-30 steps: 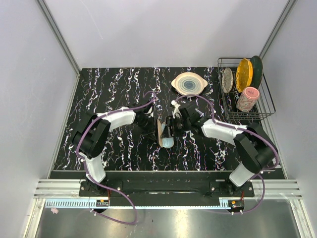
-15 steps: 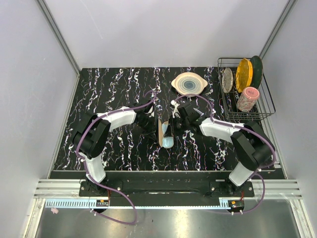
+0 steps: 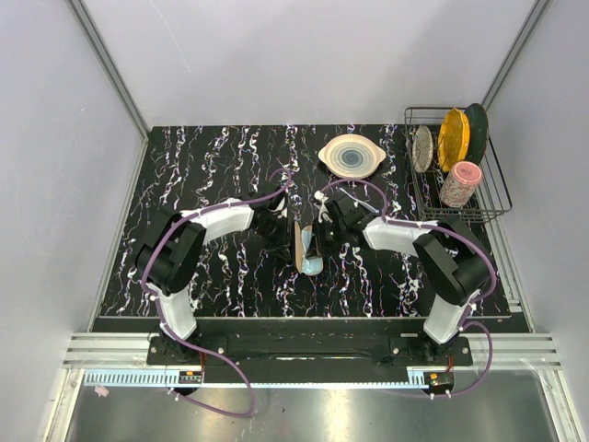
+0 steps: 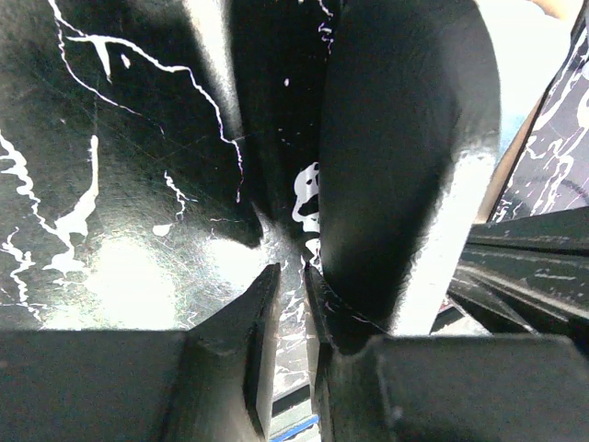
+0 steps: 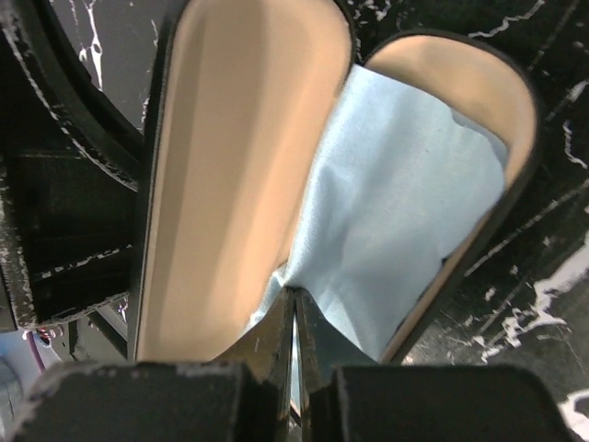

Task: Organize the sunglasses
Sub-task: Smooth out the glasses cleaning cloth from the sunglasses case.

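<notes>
Pinching blue cloth (image 5: 405,193) in open case (image 5: 235,138), right pincer (image 5: 294,318) seemingly closed, left pincer (image 4: 293,276) state unclear.

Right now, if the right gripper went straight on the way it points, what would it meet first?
The light blue cloth lying in the open black case. The right gripper points straight at it, its shut fingertips apparently pinching the cloth's near edge; behind the cloth comes the case's tan lining.

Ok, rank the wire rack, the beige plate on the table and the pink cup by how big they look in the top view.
1. wire rack
2. beige plate
3. pink cup
</notes>
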You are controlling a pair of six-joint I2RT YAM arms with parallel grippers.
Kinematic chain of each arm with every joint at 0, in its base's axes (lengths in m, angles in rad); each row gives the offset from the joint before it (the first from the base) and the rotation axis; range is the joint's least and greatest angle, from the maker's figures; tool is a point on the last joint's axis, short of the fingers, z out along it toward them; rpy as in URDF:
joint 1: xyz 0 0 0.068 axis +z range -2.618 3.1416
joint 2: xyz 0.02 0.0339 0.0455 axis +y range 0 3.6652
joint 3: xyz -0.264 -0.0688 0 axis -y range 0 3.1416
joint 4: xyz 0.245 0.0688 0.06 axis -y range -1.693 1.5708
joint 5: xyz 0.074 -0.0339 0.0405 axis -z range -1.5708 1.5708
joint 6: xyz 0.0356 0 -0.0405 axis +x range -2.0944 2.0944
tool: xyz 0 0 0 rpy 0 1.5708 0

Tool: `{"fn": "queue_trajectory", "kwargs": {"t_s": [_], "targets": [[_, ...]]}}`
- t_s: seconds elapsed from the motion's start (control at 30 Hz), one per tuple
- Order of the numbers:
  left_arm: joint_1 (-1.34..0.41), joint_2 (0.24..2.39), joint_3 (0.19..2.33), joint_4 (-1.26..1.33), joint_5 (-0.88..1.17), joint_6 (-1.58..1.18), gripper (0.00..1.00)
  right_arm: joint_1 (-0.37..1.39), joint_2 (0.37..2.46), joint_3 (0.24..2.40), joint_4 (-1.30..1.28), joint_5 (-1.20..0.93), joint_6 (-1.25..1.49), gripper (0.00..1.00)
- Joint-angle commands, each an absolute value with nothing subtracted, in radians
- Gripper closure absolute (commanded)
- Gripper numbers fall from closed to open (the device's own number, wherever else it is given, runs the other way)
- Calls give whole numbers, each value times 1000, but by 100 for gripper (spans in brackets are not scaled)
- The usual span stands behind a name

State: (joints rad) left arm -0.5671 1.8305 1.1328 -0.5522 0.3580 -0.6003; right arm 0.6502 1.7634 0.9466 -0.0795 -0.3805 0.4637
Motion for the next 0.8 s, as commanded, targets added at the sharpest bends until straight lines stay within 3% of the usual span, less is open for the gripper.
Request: {"fn": "queue_trajectory", "kwargs": {"t_s": [0.0, 0.27, 0.5, 0.77], "targets": [[-572, 1841, 1178, -549, 347, -589, 80, 646, 1772, 969, -63, -503, 422, 92], [-572, 1841, 1184, -555, 345, -588, 80, 646, 1733, 945, -66, -523, 396, 82], [-574, 1832, 1178, -555, 336, -586, 80, 646, 1686, 950, -63, -280, 462, 62], [-574, 1812, 1187, -583, 267, -575, 79, 643, 1606, 994, -95, -109, 459, 59]]}}
